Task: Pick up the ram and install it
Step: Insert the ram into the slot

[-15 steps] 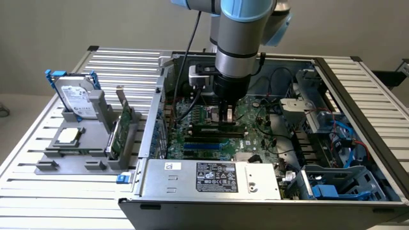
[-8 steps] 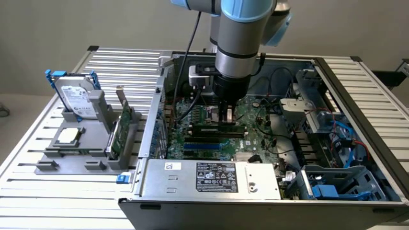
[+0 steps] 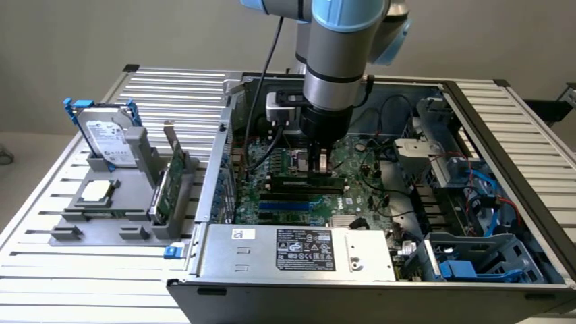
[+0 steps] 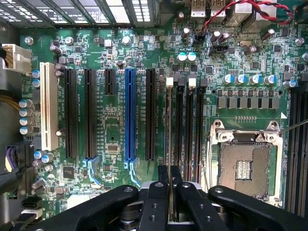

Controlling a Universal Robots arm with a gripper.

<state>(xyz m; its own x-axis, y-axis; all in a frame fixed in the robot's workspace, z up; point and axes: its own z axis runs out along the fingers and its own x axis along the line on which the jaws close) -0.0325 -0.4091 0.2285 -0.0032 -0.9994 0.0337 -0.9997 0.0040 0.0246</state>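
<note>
Fingers (image 4: 158,192) clenched on the ram (image 4: 169,154), which you see edge-on in the wrist view as a thin line pinched between the two dark pads. The arm (image 3: 338,61) stands vertical inside the open computer case (image 3: 360,297) on the table (image 3: 180,88), reaching down onto the motherboard (image 4: 115,125). Relation to note: the ram's long axis runs parallel to the memory slots (image 4: 191,125), and its edge lies along the outermost slot of that bank, the one on the side towards the blue slot (image 4: 129,115) and away from the processor socket (image 4: 244,168). The stick runs straight out ahead of the fingers along the slot's length, with no visible skew. From the exterior view, the fingers sit about the middle of the stick, which runs across from that view's left to its right, directly beneath them. You cannot tell from these views whether the lower edge is already in the slot or just above it, nor whether the white end clips are closed. My judgement: pickup is done and the stick is lined up over its slot, seating unconfirmed.
</note>
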